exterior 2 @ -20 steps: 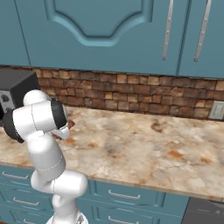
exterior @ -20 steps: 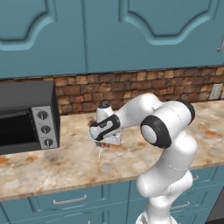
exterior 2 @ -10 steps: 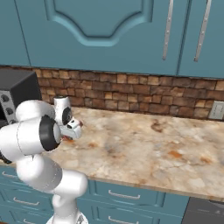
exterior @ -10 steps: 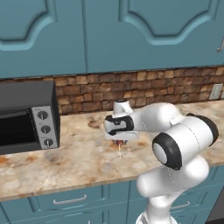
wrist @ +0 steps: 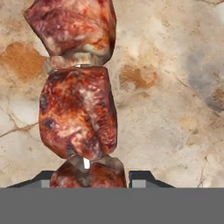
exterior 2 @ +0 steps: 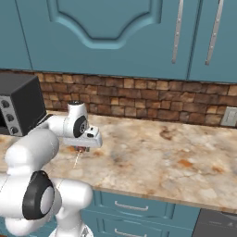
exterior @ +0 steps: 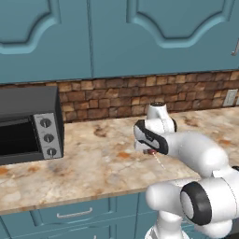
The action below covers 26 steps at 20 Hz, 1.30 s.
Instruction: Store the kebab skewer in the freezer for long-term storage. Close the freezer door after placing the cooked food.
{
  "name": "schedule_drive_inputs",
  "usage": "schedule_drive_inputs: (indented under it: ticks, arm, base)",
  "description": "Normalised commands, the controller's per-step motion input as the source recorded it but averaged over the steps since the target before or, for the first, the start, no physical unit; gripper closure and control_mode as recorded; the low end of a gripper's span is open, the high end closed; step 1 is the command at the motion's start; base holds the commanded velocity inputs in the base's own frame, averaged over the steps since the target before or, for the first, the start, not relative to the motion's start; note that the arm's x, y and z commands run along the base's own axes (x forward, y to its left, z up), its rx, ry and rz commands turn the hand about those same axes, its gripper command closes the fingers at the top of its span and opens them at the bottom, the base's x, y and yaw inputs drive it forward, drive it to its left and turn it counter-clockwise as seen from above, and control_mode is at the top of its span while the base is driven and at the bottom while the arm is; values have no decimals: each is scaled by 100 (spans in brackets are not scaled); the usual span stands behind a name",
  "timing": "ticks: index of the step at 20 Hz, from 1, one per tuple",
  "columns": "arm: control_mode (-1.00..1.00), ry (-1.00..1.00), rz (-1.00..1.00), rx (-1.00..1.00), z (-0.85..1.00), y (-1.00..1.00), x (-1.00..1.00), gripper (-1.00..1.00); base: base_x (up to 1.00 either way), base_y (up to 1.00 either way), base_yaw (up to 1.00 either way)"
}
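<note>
My gripper (exterior: 150, 150) hangs a little above the marble counter (exterior: 93, 163), shut on the kebab skewer (exterior: 158, 161). The skewer's thin pale stick points roughly level toward the counter's front edge from the gripper (exterior 2: 82, 148), with the skewer (exterior 2: 77, 159) slanting slightly. In the hand view the reddish-brown meat chunks of the kebab skewer (wrist: 78, 113) run up from between the dark fingertips (wrist: 142, 178) of the gripper (wrist: 89, 179). The freezer and the freezer door are out of view.
A black-fronted microwave (exterior: 28, 126) stands on the counter's left end, also at the left edge of the right base view as the microwave (exterior 2: 18, 109). Blue wall cabinets (exterior: 116, 37) hang above a brick backsplash (exterior 2: 152, 99). Drawers (exterior 2: 129, 206) run below the counter.
The arm has swung to the right along the counter, away from the microwave, carrying the skewer with it. The gripper has stayed shut on the skewer.
</note>
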Motion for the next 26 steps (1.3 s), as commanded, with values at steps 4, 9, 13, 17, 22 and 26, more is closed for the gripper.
schedule_drive_inputs:
  ticks: [4, 9, 13, 17, 22, 26]
  arm:
    - [-100, -5, 20, 0, 45, -32, -75, 100]
    - [-100, 2, 4, 2, 31, -3, -33, 100]
    - [-100, 12, 0, 8, 17, -3, -1, 100]
    - [-100, 0, 0, 2, 39, -10, -23, 100]
    - [-100, -18, 0, 0, 49, 0, -35, 100]
    - [-100, -34, 0, 0, 41, -3, -21, 100]
  base:
    - [0, 0, 0]
    - [0, 0, 0]
    - [0, 0, 0]
    - [0, 0, 0]
    - [0, 0, 0]
    - [0, 0, 0]
